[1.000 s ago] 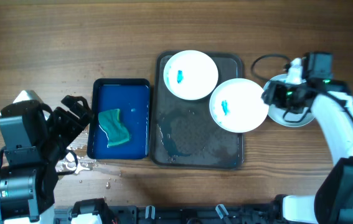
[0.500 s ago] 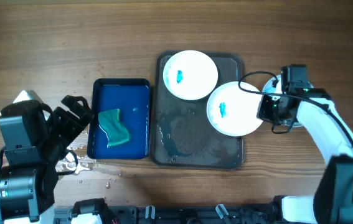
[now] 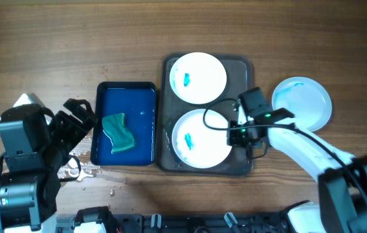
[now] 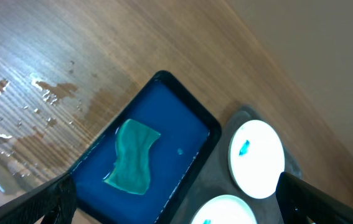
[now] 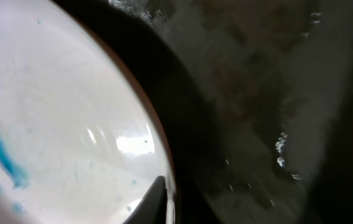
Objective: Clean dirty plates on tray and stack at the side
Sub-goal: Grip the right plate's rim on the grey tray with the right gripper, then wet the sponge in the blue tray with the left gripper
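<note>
Your right gripper (image 3: pixel 233 134) sits at the right rim of the lower plate (image 3: pixel 196 139). The wrist view shows a finger lying over the white edge, so the claw looks clamped on that rim. The plate rests flat in the near half of the tray (image 3: pixel 244 87), probably because there it is braced for wiping and any drips land in the tray. It carries a short teal smear left of centre.

The upper plate (image 3: pixel 199 77) fills the tray's far half, with one teal mark on its left side. It is just beside the lower plate, though you cannot tell whether the rims touch. The third plate (image 3: pixel 303 103) lies on the table (image 3: pixel 54 39) to the right, well apart from the tray, faintly bluish with a blue smear near its far edge. I judge it the start of the stack.

The blue tray (image 3: pixel 141 113) stands just left of the big one and holds a crumpled teal cloth (image 3: pixel 118 133), with water spots on the wood beside it. Your left gripper (image 3: pixel 83 120) hangs near that tray with its jaws spread wide and nothing in them, well placed to reach the cloth.
</note>
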Robot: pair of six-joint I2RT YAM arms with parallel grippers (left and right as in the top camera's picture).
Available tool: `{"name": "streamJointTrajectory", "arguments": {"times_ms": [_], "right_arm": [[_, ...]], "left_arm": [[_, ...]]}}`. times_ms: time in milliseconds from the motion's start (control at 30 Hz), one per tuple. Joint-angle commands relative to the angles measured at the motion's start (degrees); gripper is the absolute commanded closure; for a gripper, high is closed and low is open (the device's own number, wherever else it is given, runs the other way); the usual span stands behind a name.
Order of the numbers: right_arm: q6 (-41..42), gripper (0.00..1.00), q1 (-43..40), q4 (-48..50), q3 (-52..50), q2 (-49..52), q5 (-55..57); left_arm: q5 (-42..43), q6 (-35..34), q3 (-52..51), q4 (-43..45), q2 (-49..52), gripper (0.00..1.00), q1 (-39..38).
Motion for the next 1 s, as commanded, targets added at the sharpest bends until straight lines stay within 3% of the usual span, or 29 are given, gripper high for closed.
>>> {"name": "streamJointTrajectory", "arguments": {"times_ms": [0, 67, 133, 267, 400, 600, 800, 967], "right_arm": [[0.5, 0.77, 0.3, 0.9, 1.5, 0.7, 3.1], [-3.2, 0.73, 0.0, -0.7, 3.9, -1.7, 4.4], [-5.6, 0.71, 0.0, -3.0, 6.3, -5.1, 7.3], [-10.2, 0.65, 0.0, -4.0, 8.0, -13.0, 8.1], [-10.2, 0.65, 0.0, -5.6, 8.0, -16.7, 8.1], [-10.1, 0.65, 0.0, -6.9, 7.8, -15.8, 7.9], [-8.4, 0.63, 0.0, -9.5, 7.4, -13.9, 7.9], [-7.2, 0.66, 0.0, -8.9, 7.4, -6.7, 7.9]], "left_arm": [[7.1, 0.2, 0.8, 0.4, 0.3, 0.0, 0.2], [9.7, 0.3, 0.6, -1.9, 1.7, 0.02, -0.6], [8.8, 0.5, -0.2, -5.6, 4.5, 0.16, -2.5], [2.6, 0.4, -4.5, -8.3, 12.7, 0.28, -6.6], [1.1, 0.1, -9.1, -3.2, 25.8, 0.34, -8.1], [1.0, 0.1, -9.7, 5.0, 45.5, 0.52, -10.2], [1.0, 0.1, -9.7, 11.5, 56.7, 0.96, -10.4], [1.0, 0.3, -8.0, 8.6, 54.1, 0.96, -10.4]]}}
